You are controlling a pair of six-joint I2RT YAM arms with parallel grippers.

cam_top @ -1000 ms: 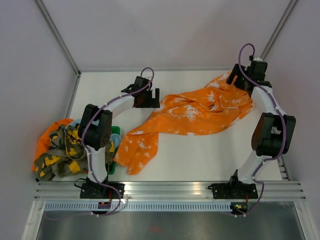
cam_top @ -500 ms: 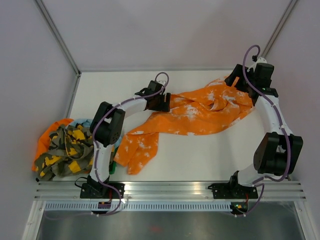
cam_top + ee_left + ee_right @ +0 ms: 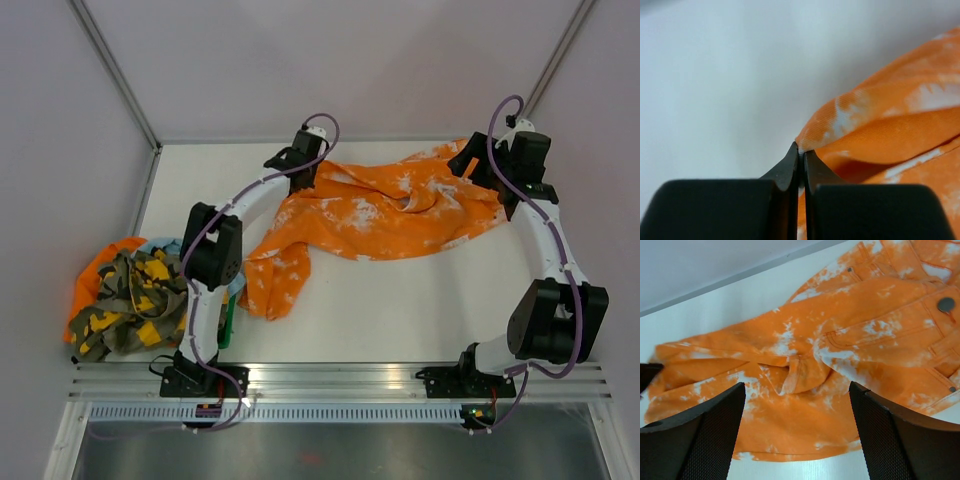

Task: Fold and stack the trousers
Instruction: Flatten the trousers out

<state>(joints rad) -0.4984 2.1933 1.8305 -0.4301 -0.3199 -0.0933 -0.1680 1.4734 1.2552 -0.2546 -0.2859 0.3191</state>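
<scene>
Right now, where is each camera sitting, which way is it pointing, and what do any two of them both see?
Top external: above and behind the bases, looking down on the table; both arms, left hand and right hand show.
Left wrist: on the left arm, facing along its shut fingers, which pinch an edge of the orange trousers.
Right wrist: on the right arm, looking down between its open fingers at the waistband.
Shared: all three show the trousers.

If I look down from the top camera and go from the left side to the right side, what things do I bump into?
pile of clothes → left gripper, pinching an edge of the trousers → orange trousers spread across the table → right gripper, open at the trousers' far right end
</scene>
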